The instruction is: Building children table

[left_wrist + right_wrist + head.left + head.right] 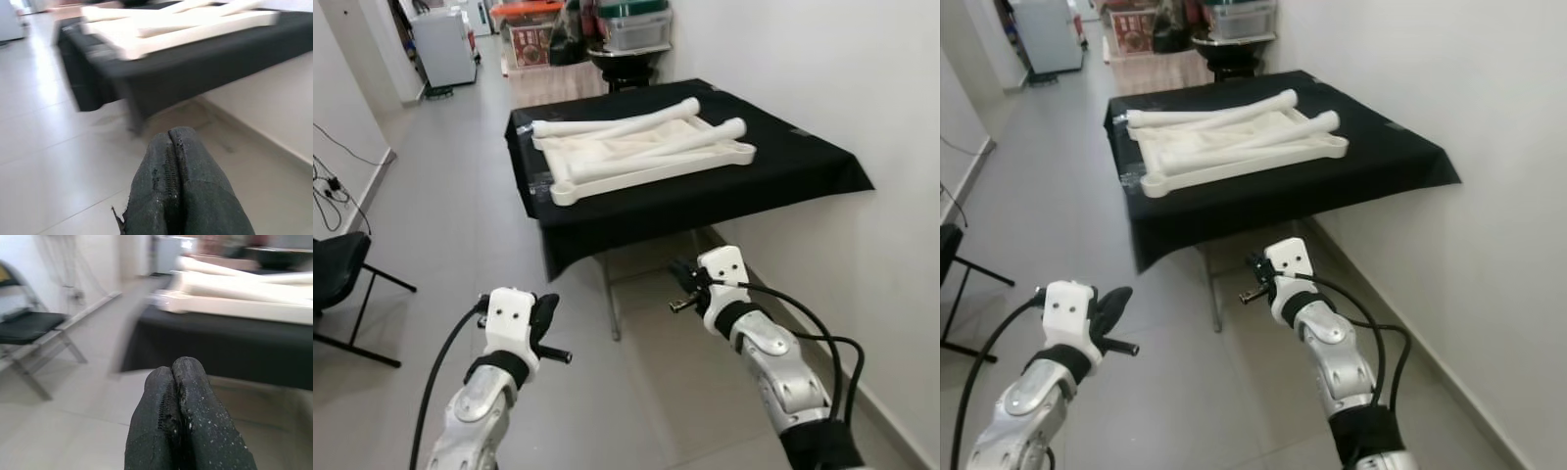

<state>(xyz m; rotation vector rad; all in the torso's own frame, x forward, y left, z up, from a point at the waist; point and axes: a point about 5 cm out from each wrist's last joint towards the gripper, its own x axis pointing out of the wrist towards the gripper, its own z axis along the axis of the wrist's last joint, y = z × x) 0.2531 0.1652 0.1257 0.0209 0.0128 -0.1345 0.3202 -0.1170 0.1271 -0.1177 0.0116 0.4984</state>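
At my twelve o'clock the black cloth (685,196) hides all but one thin metal table leg (612,304). Both wrist views smear the white tabletop (186,29) badly. My folding chair (337,279), at ten o'clock, is cropped.

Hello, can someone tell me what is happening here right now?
A humanoid robot stands before a table with a black cloth. White parts of a children's table lie on it, untouched. The left tool and right tool are both shut, empty, and held over the floor, short of the table.
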